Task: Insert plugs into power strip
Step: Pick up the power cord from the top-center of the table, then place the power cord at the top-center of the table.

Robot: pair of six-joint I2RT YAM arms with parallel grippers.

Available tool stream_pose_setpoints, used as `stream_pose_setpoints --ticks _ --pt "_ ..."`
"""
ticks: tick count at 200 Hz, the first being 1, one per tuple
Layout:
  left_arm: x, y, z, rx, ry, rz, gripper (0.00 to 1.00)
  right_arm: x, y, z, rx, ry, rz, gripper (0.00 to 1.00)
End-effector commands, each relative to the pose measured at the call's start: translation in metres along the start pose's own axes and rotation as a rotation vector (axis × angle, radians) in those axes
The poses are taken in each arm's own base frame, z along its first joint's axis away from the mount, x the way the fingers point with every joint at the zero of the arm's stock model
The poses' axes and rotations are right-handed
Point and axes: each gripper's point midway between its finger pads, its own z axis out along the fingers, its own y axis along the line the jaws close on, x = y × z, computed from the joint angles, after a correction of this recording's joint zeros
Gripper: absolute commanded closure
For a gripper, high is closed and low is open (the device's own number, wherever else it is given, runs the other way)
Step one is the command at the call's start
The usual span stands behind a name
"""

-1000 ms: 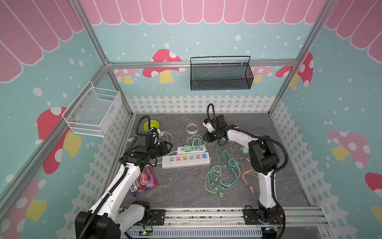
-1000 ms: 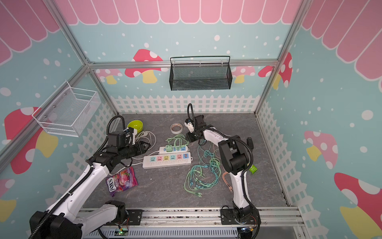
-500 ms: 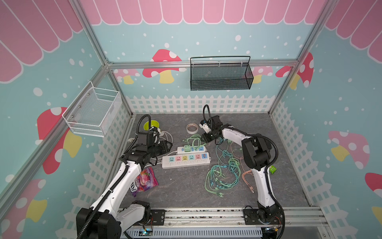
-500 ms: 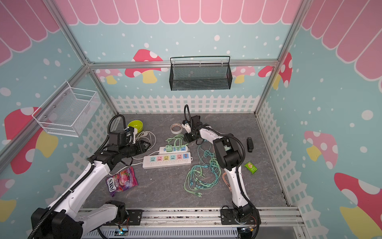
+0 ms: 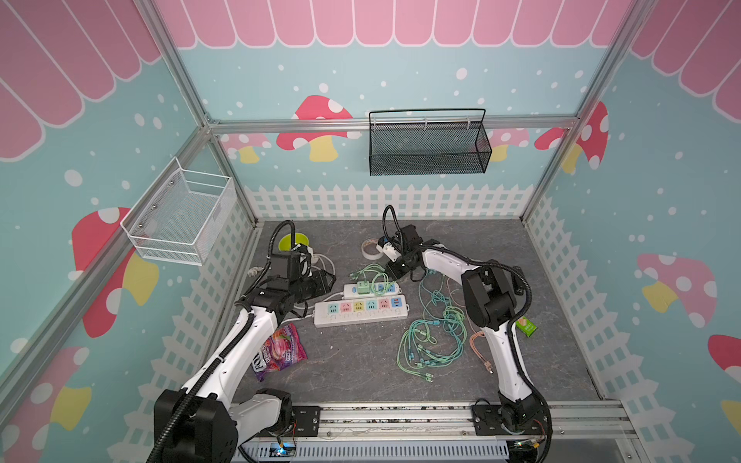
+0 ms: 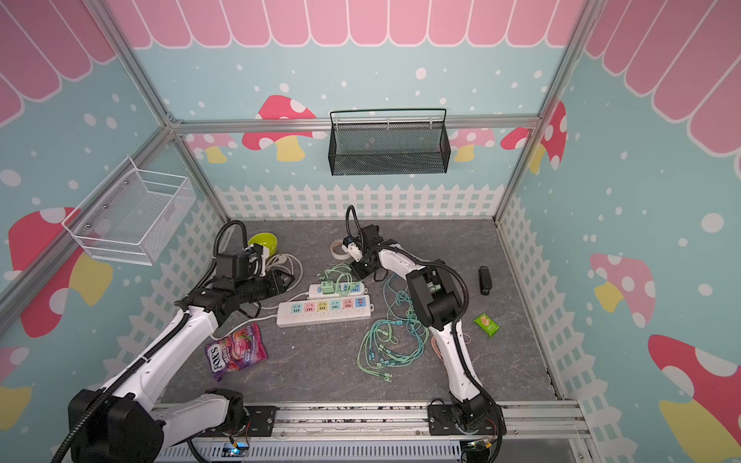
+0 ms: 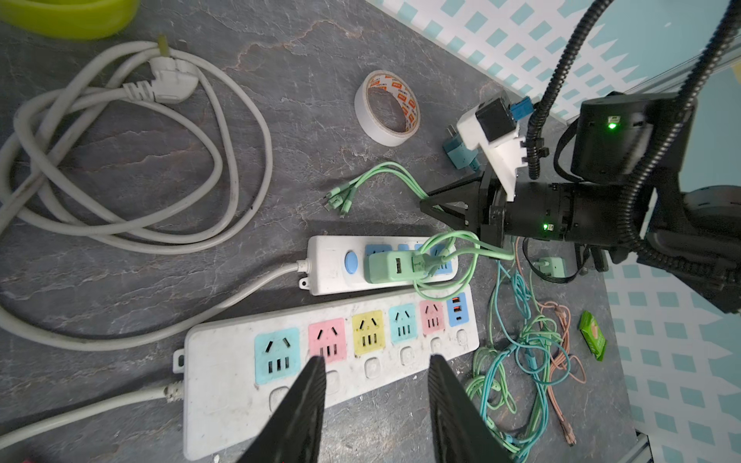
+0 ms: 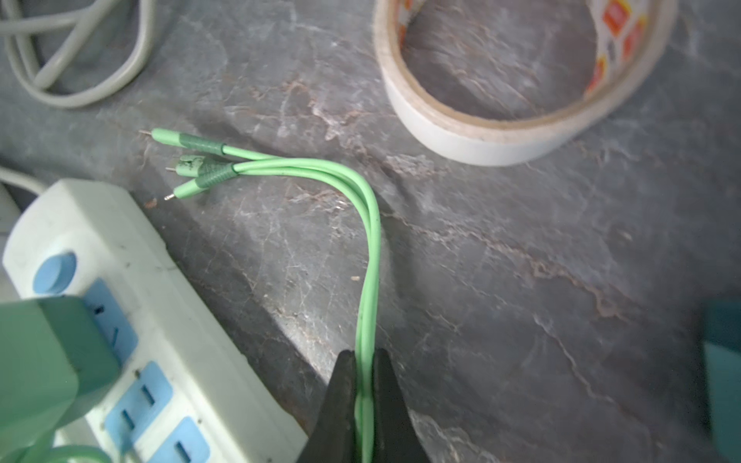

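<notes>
While low, outstretched — right fingers (image 8: pixel 339 405) on cable (image 8: pixel 369 280).

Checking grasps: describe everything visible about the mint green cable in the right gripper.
The mint green cable is three thin, rubbery-looking strands side by side, ending in small metal-tipped connectors. These lie fanned on the grey tabletop between the tape roll and the small white power strip. The right gripper is shut on the strands.

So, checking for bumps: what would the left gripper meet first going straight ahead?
The left gripper would probably meet the large power strip first, near its yellow socket; depth is unclear.
</notes>
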Motion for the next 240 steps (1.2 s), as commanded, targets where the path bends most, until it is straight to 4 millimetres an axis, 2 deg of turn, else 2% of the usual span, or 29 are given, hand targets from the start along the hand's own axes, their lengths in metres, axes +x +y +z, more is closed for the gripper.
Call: stream_pose_setpoints --ticks 1,59,96,120,144,160,184,214,240 --pt "-0.009 0.001 0.006 0.015 -0.024 -0.016 0.57 -0.019 0.013 -0.01 -0.035 -0.056 -0.07 0.98" --pt "-0.018 -0.002 0.011 0.04 -0.038 -0.036 0.57 -0.082 0.031 -0.048 -0.066 -0.265 -0.187 1.0" --pt "-0.018 -0.001 0.007 0.039 -0.05 -0.038 0.58 -0.12 0.043 -0.052 -0.04 -0.37 -0.277 1.0" --pt "-0.016 0.002 0.004 0.036 -0.056 -0.044 0.58 -0.145 0.043 -0.053 0.018 -0.426 -0.305 1.0" --pt "-0.015 0.004 0.001 0.031 -0.066 -0.051 0.58 -0.161 0.047 -0.052 0.048 -0.467 -0.326 1.0" --pt "-0.014 0.006 0.0 0.028 -0.068 -0.058 0.58 -0.167 0.051 -0.046 0.03 -0.477 -0.336 1.0" --pt "-0.012 0.007 -0.002 0.028 -0.074 -0.065 0.58 -0.163 0.057 -0.027 -0.015 -0.445 -0.339 1.0" --pt "-0.012 0.008 -0.009 0.019 -0.092 -0.069 0.57 -0.142 0.072 0.002 -0.083 -0.372 -0.359 1.0" --pt "-0.012 0.009 -0.014 0.009 -0.106 -0.066 0.56 -0.127 0.079 0.012 -0.131 -0.327 -0.362 0.92"
